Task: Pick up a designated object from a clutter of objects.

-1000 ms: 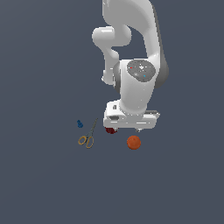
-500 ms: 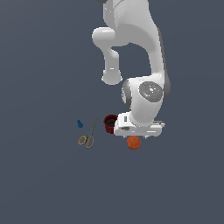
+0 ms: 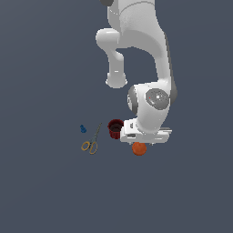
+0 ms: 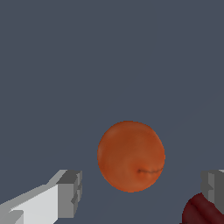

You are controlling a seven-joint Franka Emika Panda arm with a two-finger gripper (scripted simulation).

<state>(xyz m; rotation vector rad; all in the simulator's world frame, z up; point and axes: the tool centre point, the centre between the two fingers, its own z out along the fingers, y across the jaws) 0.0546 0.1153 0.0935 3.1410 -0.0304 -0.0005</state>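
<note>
The orange ball (image 3: 139, 149) lies on the grey floor, just below the arm's white hand in the exterior view. In the wrist view the ball (image 4: 131, 156) is large and sits between and slightly beyond my two fingers. My gripper (image 4: 141, 188) is open, with one finger (image 4: 70, 192) on one side of the ball and the other finger (image 4: 214, 183) on the other, neither touching it. The dark red mug (image 3: 115, 128) stands upright close beside the hand; its rim (image 4: 203, 212) shows in a corner of the wrist view.
Yellow-handled scissors (image 3: 91, 141) lie to the exterior view's left of the mug. A tiny blue piece (image 3: 83, 129) sits beyond them, further left. The floor is plain dark grey all around.
The arm has lowered and swung to the exterior view's right, off the mug. The hand now sits right over the orange ball, and the mug is uncovered. No object has moved.
</note>
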